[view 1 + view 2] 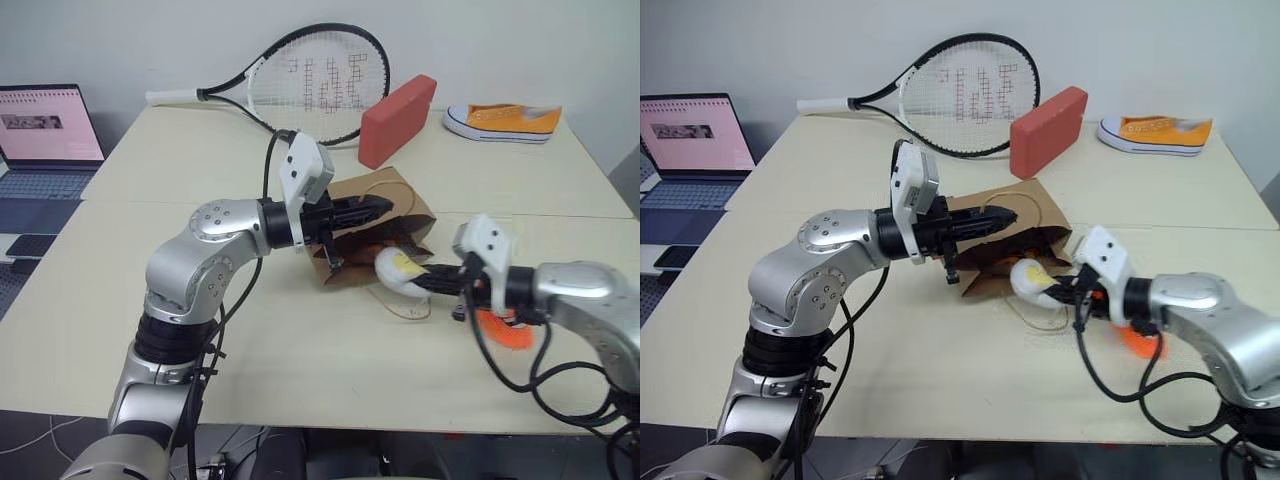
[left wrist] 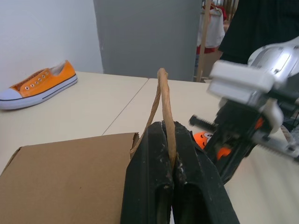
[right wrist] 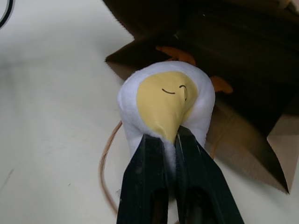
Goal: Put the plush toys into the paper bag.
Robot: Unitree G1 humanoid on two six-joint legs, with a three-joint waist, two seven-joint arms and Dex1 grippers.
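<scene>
Clamped on the white egg plush with yellow face [image 3: 166,100], right gripper [image 1: 432,282] faces the brown kraft paper bag [image 1: 372,196], whose twisted handle [image 2: 164,105] the left gripper [image 1: 372,210] pinches, apparently holding its mouth open.

I see a brown paper bag [image 1: 385,215] with a light brown loop handle [image 2: 164,107]. The egg toy [image 3: 166,105] is white with a yellow face and thin black lines for eyes. My right gripper [image 3: 175,137] has black fingers, and so does my left gripper [image 2: 170,163]. The arms are shiny silver with white blocks near the wrists. The table [image 1: 300,350] is pale cream. The block [image 1: 397,120] is red. The sneaker [image 1: 503,122] is orange with a white sole. The racket [image 1: 300,85] has a black frame, a white grip and white strings with a dark pattern. The laptop [image 1: 45,125] screen glows pink. Something bright orange [image 1: 505,330] lies under my right arm.
</scene>
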